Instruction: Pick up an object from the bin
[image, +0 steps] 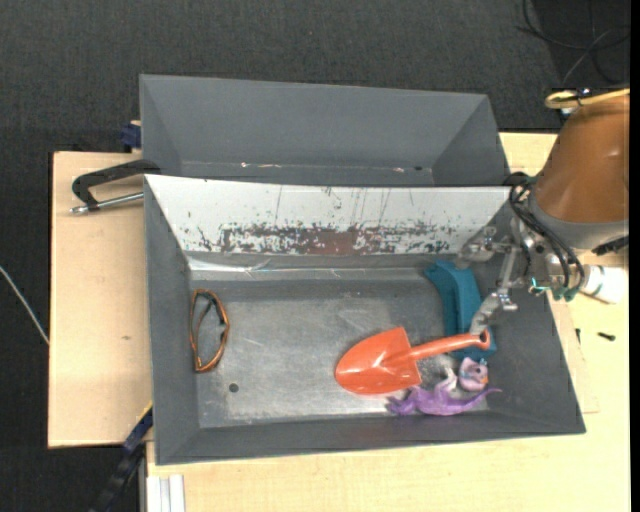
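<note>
In the camera view the arm (585, 170) comes in from the right, and the gripper (487, 318) hangs low over the right end of the bin (290, 310). It is just above the tip of the handle (450, 346) of an orange shovel (385, 362). I cannot tell whether the tool is wide or narrow, and nothing can be seen held in it.

The shovel lies right of centre, its handle across a teal piece. Its blade (375, 365) points left and its handle runs right and slightly up. It looks like a light, stiff plastic toy with a smooth and probably somewhat slippery surface. The handle is the likely place to take hold, across its narrow width. The blade is broad and curved, so it would probably slip out of a pinch.

That end of the bin is crowded. The teal piece (455, 295) stands just behind and under the handle, near the back right corner. A purple toy (445, 398), soft by the look of it, lies just in front of the handle. The sloping right wall (540, 370) is close to the gripper, so there is little room for moving sideways there. Straight up looks the clearest way out.

To the left the floor is open as far as the glasses (207, 330), which lie well apart by the left wall.
</note>
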